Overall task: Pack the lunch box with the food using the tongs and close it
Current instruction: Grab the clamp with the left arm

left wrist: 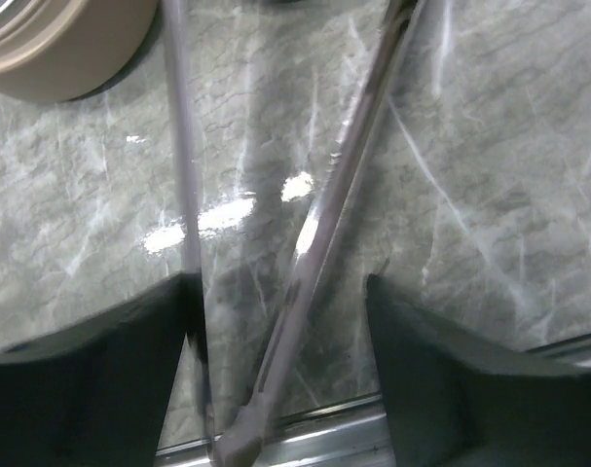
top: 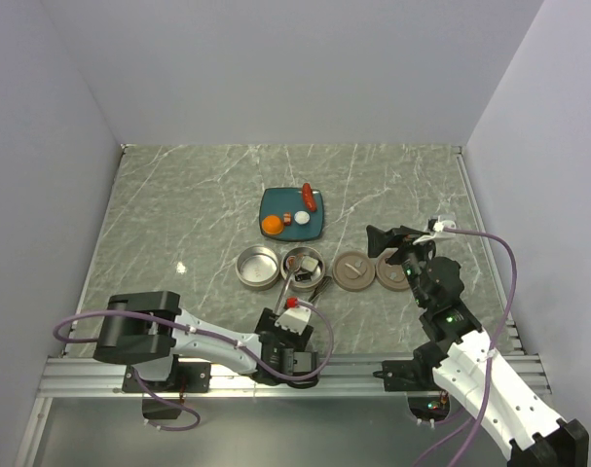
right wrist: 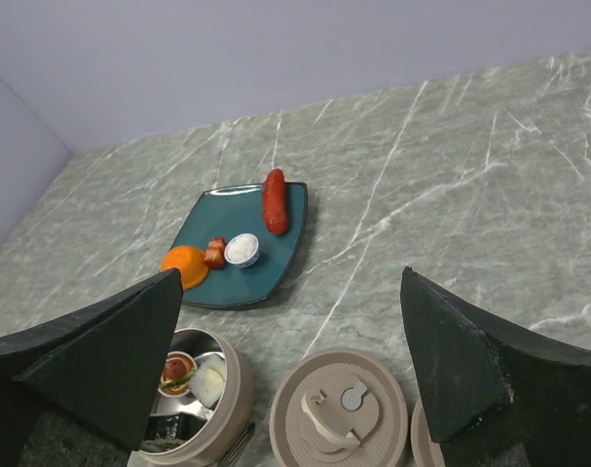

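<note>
The left tool (left wrist: 282, 284) has its two fingers (left wrist: 100, 370) standing on both sides of the tongs (left wrist: 324, 224), near the joined end of the narrow V. One finger touches one arm of the tongs, but a gap shows between the other finger and the other arm, so this tool is released and not squeezing. I judge it is placed there because a press at that point would bring both tips together. The tongs reach forward from this tool toward the tins; whether they lie on the desk (top: 178, 214) or are lifted, I cannot tell. Ahead of the left tool, one tin (right wrist: 235, 413) holds a round red-brown piece, a white piece and something black. The second tin (top: 257, 268), beside it, looks empty. The right tool (right wrist: 291, 277) is wide apart with nothing between its fingers, and just below it lie the two lids (top: 353, 271), probably so it can close the tins later. Farther ahead of both tools, the teal plate (right wrist: 227, 209) carries the orange ball (right wrist: 183, 261), a red sausage (right wrist: 275, 201), a white roll (right wrist: 242, 249) and a small red bit, so packing seems unfinished.
</note>
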You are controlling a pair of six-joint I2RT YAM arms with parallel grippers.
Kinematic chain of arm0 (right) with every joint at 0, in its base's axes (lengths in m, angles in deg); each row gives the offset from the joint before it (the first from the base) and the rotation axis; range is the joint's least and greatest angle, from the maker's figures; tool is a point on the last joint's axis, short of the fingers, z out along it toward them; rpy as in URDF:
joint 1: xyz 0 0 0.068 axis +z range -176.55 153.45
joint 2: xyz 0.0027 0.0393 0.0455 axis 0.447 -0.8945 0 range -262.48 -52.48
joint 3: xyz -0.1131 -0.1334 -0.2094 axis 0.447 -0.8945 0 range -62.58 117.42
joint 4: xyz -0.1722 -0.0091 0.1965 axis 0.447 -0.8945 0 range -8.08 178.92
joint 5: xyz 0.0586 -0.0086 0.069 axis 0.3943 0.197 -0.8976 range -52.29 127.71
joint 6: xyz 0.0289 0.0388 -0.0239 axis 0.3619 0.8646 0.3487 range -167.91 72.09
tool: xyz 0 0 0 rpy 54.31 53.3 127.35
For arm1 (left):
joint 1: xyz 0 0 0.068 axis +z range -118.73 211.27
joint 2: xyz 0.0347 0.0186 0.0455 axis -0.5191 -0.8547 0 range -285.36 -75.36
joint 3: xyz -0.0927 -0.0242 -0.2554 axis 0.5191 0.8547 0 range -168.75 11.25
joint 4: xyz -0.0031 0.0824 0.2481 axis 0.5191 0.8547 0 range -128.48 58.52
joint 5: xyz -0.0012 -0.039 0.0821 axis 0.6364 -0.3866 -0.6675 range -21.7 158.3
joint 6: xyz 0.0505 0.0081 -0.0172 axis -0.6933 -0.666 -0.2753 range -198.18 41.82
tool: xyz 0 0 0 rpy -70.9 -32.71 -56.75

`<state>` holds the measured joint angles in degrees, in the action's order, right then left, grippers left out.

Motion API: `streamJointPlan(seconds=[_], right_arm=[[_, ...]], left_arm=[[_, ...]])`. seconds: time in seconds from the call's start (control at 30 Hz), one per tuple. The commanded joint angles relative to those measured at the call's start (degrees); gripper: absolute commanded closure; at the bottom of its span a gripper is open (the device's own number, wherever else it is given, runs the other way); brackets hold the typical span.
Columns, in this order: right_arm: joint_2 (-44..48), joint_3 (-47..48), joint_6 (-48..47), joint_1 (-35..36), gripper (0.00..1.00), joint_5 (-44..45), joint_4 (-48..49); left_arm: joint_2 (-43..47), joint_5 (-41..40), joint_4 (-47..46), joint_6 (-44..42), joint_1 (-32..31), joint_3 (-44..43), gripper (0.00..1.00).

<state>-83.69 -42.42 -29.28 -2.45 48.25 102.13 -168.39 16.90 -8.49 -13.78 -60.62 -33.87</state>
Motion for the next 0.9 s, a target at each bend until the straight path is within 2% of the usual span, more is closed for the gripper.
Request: streamJointPlan(seconds=[0.0, 0.1, 0.2, 0.37, 0.5, 0.87], right_arm=[[0.88, -0.39, 0.44, -0.54, 0.0, -0.53, 0.94], [1.23, -0.48, 0.44, -0.45, 0.0, -0.61, 0.85], [1.23, -0.48, 0.44, -0.45, 0.0, -0.61, 0.76], [1.14, -0.3, 0.44, -0.45, 0.0, -0.53, 0.85], [0.79, -0.3, 0.53, -0.54, 0.0, -0.7, 0.94], [1.67, -0.04, 0.7, -0.45, 0.0, -2.63, 1.02]], left_arm=[[-1.97, -0.19, 3.66, 2.48, 0.32, -0.4, 0.31], [-3.29, -0.72, 3.93, 2.92, 0.32, -0.84, 0.46], [-4.43, -2.48, 6.29, 4.59, 0.32, -1.98, 0.56], [-3.47, -5.46, 11.47, 7.05, -0.82, -4.01, 0.59], [1.61, -6.26, 12.1, 7.93, -2.49, -3.13, 0.6], [14.45, -5.73, -0.72, -4.45, -4.78, 1.35, 0.6]])
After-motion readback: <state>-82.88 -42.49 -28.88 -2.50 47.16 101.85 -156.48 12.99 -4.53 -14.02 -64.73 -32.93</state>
